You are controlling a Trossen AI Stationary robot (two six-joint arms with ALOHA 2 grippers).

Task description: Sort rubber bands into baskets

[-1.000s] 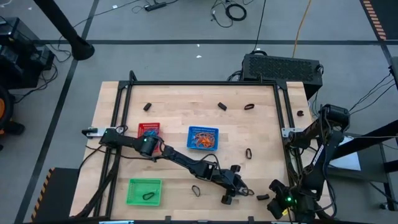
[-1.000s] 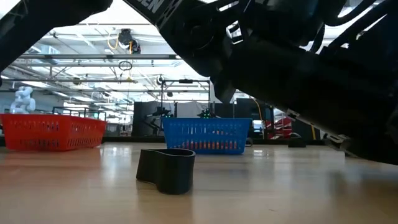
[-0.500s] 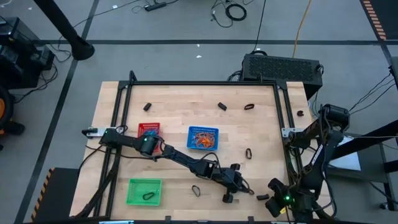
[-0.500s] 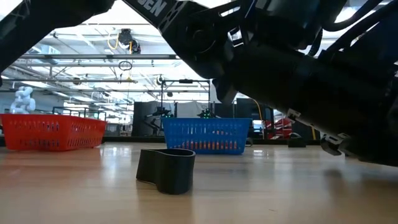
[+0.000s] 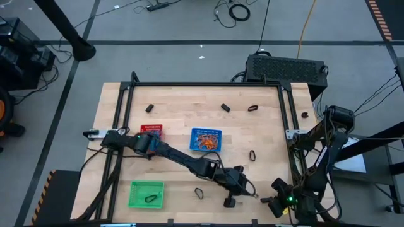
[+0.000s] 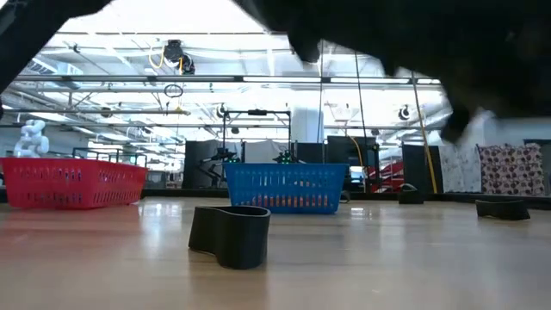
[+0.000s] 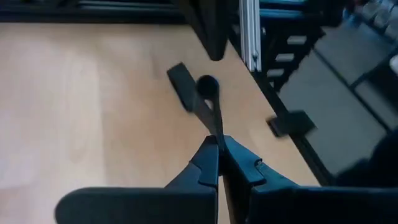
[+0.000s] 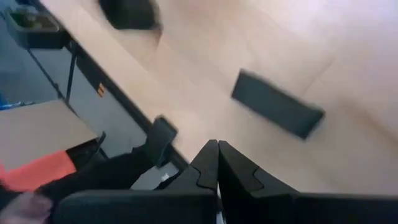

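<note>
Rubber bands: high view shows a black rubber band [image 5: 253, 194] pinched in the left gripper [image 5: 250, 193], right of the green basket [image 5: 146, 193]; the right gripper [image 5: 273, 200] rests closed nearby. Low view: another black band [image 6: 229, 234] lies before the blue basket [image 6: 286, 187]. Left wrist view: the fingers [image 7: 208, 163] clamp the band [image 7: 210, 107].

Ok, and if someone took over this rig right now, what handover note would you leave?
Left gripper: jaws shut on a black rubber band, over the table's right side.
Right gripper: jaws shut, empty, waiting at the table's right edge.
Done: green basket holds one black band; blue basket holds orange ones; red basket looks to hold blue ones.
Left: bin the held band, then collect the loose black bands scattered across the table.
</note>
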